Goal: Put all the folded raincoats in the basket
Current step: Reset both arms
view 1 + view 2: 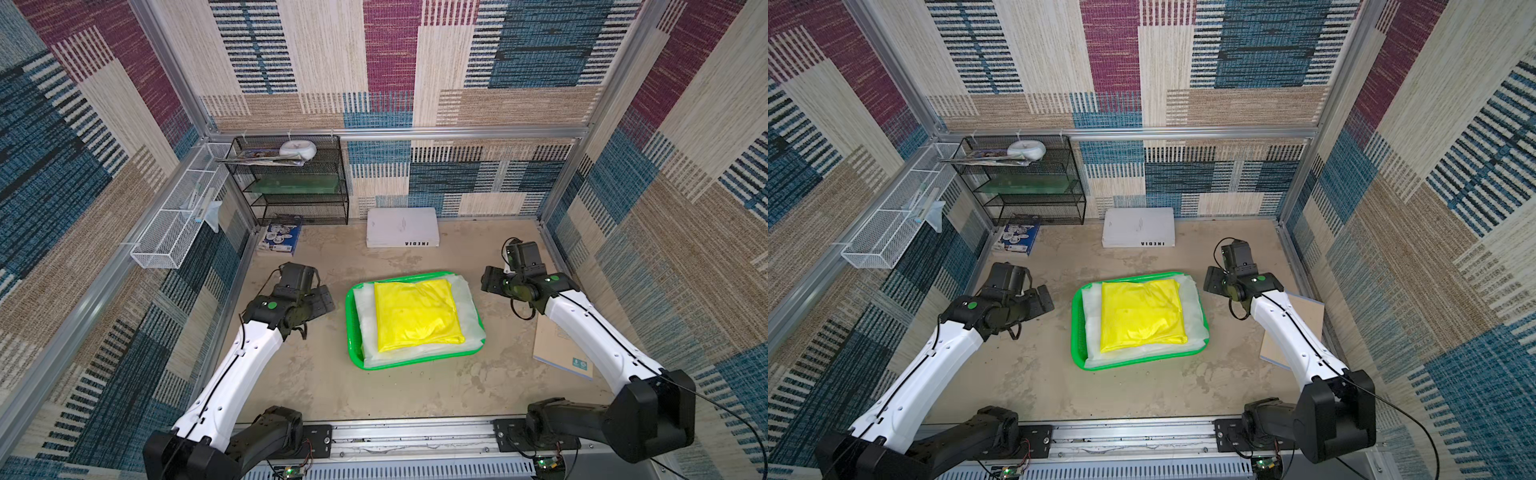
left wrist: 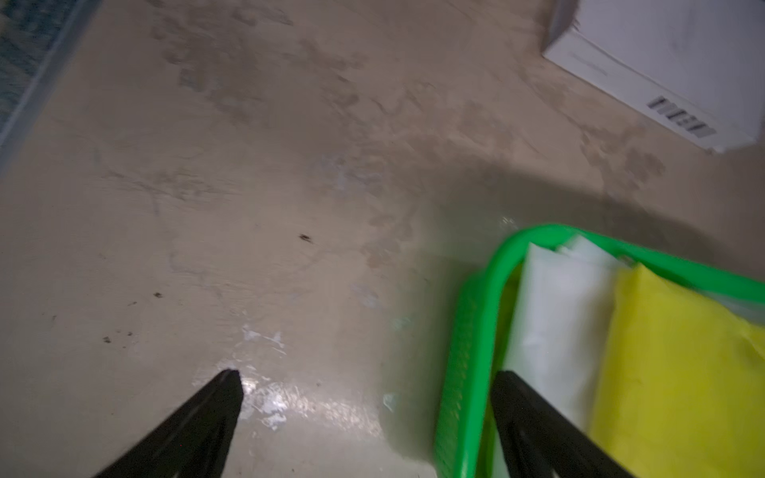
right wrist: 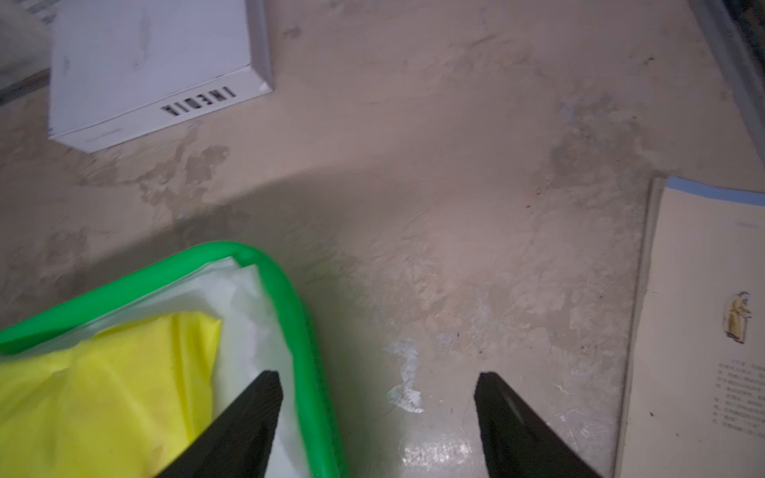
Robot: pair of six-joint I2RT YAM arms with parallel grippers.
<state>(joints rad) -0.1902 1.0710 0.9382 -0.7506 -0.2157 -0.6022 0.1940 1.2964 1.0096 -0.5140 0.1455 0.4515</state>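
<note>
The green basket (image 1: 351,332) (image 1: 1077,332) sits mid-table. In it the folded yellow raincoat (image 1: 415,316) (image 1: 1142,316) lies flat on white translucent folded plastic (image 1: 469,316). My left gripper (image 1: 322,301) (image 1: 1044,297) hangs just left of the basket, open and holding nothing. In the left wrist view, the left gripper (image 2: 367,374) straddles the basket rim (image 2: 492,281), beside the raincoat (image 2: 683,372). My right gripper (image 1: 488,284) (image 1: 1210,284) hovers off the basket's far right corner, open and empty. In the right wrist view, the right gripper (image 3: 380,375) spans the rim (image 3: 289,298) near the raincoat (image 3: 103,393).
A white box (image 1: 402,227) lies at the back wall. A black mesh rack (image 1: 291,178) and a white wire basket (image 1: 178,224) stand at the back left, with a blue book (image 1: 282,237) below. A booklet (image 1: 561,353) (image 3: 703,331) lies under the right arm.
</note>
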